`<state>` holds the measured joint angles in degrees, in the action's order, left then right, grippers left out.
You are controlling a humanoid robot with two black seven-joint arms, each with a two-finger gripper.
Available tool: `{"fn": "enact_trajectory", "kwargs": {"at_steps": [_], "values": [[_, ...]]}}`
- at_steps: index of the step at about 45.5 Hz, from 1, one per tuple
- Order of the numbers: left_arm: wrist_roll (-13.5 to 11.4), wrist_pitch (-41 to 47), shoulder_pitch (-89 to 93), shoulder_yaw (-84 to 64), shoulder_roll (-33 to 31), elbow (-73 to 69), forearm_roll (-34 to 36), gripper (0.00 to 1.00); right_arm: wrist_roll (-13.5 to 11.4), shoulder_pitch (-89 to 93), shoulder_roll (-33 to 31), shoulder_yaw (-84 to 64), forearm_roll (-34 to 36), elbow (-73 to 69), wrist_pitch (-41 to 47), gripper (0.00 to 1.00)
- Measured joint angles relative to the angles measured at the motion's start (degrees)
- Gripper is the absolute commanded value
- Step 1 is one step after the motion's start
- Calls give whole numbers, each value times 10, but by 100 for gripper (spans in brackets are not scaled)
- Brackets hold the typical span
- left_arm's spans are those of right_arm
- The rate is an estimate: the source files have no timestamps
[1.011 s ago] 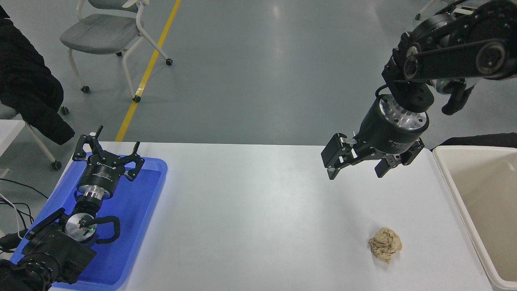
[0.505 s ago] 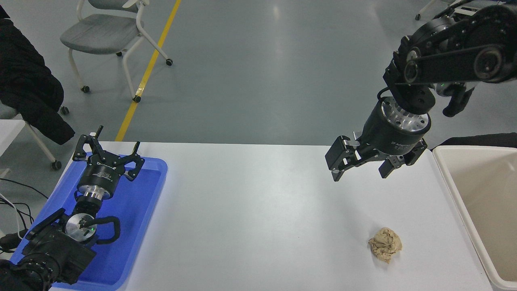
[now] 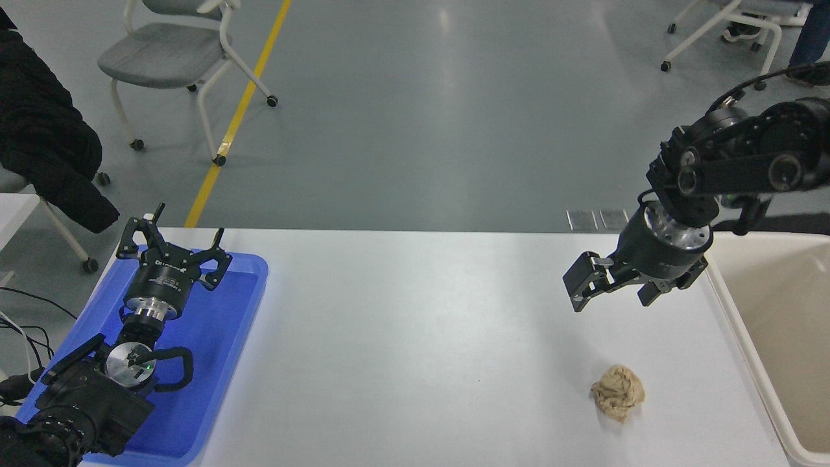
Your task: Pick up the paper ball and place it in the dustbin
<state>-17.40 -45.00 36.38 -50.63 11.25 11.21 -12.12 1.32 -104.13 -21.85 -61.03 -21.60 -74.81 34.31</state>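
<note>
The white table (image 3: 415, 337) carries everything, and the order here goes from the big things to the small ones. At its 3 o'clock edge stands the dustbin (image 3: 746, 337), a cream-beige box of which only the left rim and a part of the inner wall are in view. At the 9 o'clock side lies a blue tray (image 3: 220, 363), and above it the left gripper (image 3: 174, 250) is parked with its fingers spread apart, holding nothing. The right gripper (image 3: 613, 295) hangs above the table near the dustbin's rim, pointing nearly straight down, its two fingers apart and empty. The paper ball (image 3: 618, 392) rests on the table surface, alone, touching nothing else. The relation that matters: from the right gripper the paper ball lies toward 6 o'clock, nearly straight below in the picture, so nearer to the robot's own side, and it is near but clearly apart from the fingers. The ball is lumpy and about as wide as long, so I see no clear long axis. The right arm is much nearer to it than the left one. On both gripper bodies there is small white print, too small to read.
</note>
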Motion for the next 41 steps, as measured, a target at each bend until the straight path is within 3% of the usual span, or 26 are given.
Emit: {"fn": "enact_trajectory", "kwargs": {"at_steps": [13,36,41], "values": [[0,0,0,0,0,0,0,100,-1,164,-47,110,-74,68,-38,100],[1,0,0,0,0,0,0,100,-2,365,-48,222,-165,177,-86,100],[1,0,0,0,0,0,0,100,-2,389,-43,231,-171,189,-101,88]]}}
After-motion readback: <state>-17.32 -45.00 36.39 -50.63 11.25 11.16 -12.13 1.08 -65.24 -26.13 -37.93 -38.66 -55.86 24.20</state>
